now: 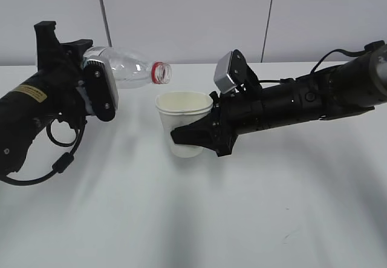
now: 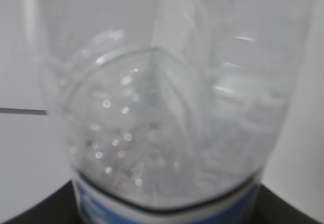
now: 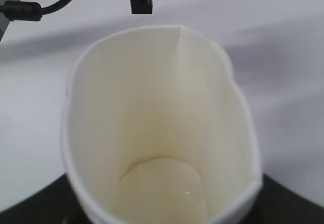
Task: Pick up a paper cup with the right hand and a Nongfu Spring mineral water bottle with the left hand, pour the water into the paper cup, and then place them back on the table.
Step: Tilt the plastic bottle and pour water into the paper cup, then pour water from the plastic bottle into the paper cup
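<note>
We see the left hand (image 1: 97,95) pinching the bottle (image 1: 130,68) sideways, red neck ring above the cup (image 1: 183,123). The right hand (image 1: 202,132) pinches the cup off the surface (image 1: 193,219). The bottle's label (image 2: 167,215) looks blue and white; no writing is readable.

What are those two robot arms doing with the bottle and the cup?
The left gripper holds a clear water bottle tipped on its side, its open red-ringed mouth aimed at a paper cup. The right gripper squeezes that cup and holds it up beside the bottle's mouth, above the white table. The cup's side is dented by the grip. Looking down into the cup, it seems nearly empty, with maybe a little water at the bottom.
</note>
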Motion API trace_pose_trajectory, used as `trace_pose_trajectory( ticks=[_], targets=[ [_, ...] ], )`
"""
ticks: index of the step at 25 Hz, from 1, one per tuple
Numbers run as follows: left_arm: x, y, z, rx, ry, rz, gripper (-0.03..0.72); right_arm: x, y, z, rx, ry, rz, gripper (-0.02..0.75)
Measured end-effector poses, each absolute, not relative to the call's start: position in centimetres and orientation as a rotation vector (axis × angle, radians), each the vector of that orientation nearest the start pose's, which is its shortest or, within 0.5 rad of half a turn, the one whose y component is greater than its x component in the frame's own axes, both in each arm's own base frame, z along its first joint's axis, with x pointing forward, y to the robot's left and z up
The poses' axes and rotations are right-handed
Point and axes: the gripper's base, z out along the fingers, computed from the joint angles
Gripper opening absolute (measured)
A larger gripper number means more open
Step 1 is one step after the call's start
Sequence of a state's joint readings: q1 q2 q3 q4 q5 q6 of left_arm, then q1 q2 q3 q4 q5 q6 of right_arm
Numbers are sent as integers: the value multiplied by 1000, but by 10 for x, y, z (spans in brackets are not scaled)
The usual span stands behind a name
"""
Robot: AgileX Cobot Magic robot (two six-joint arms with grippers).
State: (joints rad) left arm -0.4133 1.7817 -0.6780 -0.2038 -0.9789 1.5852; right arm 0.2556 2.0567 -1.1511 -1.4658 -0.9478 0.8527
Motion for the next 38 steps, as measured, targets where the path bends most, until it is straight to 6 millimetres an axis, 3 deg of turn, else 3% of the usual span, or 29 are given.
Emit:
trace_pose_trajectory(
  ticks=[16,38],
  targets=[
    [315,-124,189,1332,1010,1011,367,364,171,153,-1223,1650,871,389],
    [315,-123,190,1319,1001,1019,367,364,171,153,-1223,1653,867,389]
  ],
)
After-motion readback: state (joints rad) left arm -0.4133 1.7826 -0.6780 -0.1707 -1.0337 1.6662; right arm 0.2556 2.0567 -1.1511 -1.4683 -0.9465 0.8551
